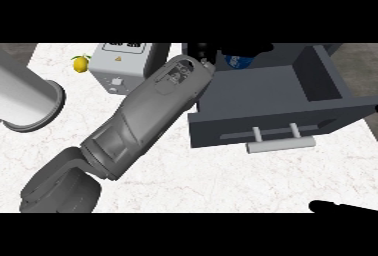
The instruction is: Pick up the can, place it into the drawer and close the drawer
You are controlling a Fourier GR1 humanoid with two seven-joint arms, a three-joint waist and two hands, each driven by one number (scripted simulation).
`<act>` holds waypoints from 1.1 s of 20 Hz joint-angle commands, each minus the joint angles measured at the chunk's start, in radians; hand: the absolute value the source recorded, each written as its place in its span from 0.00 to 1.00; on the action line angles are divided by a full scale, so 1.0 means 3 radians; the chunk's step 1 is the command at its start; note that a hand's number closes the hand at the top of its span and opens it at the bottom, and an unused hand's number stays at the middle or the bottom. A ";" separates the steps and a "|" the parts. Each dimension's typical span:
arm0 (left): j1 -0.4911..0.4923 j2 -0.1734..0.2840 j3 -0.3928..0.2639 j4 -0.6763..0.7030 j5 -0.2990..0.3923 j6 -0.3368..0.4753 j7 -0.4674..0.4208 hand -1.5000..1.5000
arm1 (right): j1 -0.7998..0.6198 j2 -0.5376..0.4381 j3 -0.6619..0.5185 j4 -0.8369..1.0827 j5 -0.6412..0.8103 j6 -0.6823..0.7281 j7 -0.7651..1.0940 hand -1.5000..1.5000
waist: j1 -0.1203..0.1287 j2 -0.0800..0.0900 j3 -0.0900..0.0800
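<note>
Stretching up from the lower left, that left forearm (140,125) is putting the left hand (201,51), fingers wrapped round the can (240,61), right over the open drawer's (273,95) back corner.

One grey drawer (273,95) stood open at the counter's far right, with one blue can (240,60) held over it. One lemon (80,63), one white appliance (122,67) and one large cylinder (26,100) were on the counter (221,175).

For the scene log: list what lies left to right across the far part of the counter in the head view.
Grey cylinder → lemon → white box-shaped appliance → left hand → blue can → open drawer.
</note>
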 commanded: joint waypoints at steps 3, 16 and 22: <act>-0.0025 0.0000 -0.0064 -0.0020 0.0066 0.0097 -0.0103 0.00 | -0.0132 -0.0108 0.0327 0.0292 0.0880 -0.0169 -0.0301 0.00 | 0.0110 0.0000 0.0002; -0.0129 0.0061 0.0056 -0.0131 0.0007 0.0088 0.0123 0.00 | -0.0334 -0.0228 0.1018 0.1008 0.2500 -0.0606 -0.0136 0.00 | 0.0339 -0.0084 -0.0004; 0.0023 0.0400 0.0041 -0.0442 -0.0111 -0.0058 0.0327 0.00 | -0.0757 -0.0030 0.0919 0.1931 0.2714 -0.1126 -0.0243 0.00 | 0.0422 -0.0090 -0.0002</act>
